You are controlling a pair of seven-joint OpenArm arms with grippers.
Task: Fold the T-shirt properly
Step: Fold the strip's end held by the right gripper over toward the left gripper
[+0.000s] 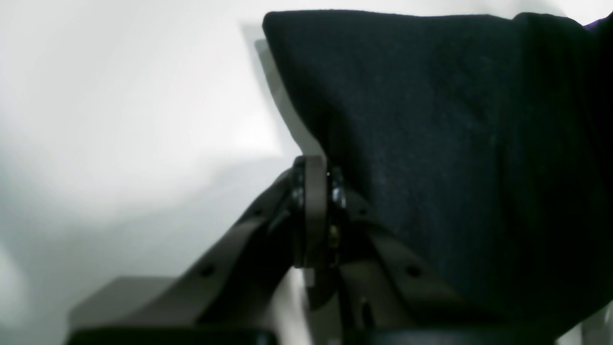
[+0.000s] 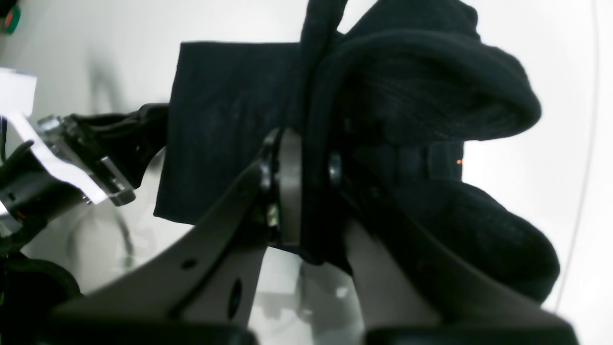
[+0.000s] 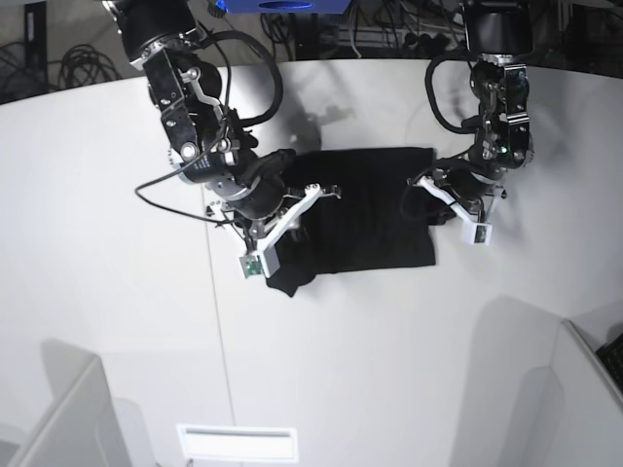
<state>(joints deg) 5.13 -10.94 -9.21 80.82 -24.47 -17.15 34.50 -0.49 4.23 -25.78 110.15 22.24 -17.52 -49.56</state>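
While both arms reach in from the far side, the T-shirt [image 3: 365, 219] lies near the middle of the white desk [image 3: 117, 292], a little toward twelve o'clock in the overhead view. It is a black, roughly rectangular folded shape, and its long axis runs from nine o'clock to three o'clock across the desk. Only black cloth faces up from above; in the left wrist view a sliver of purple shows at the upper right corner.

The left gripper [image 1: 322, 165] sits at the three o'clock end of the T-shirt, its jaws pressed together on the black edge, with a flat panel of cloth rising from the tips toward one o'clock in its own camera. That end has a straight, squared edge.

The right gripper [image 2: 311, 163] is at the nine o'clock end, its jaws pinching a thick bunch of the T-shirt. In the right wrist view the cloth there is gathered into rounded folds that bulge toward two and four o'clock, while a flatter panel stretches off toward ten o'clock. From above, this end is less tidy, and a lobe of cloth hangs out toward seven o'clock, just below the right arm's wrist.
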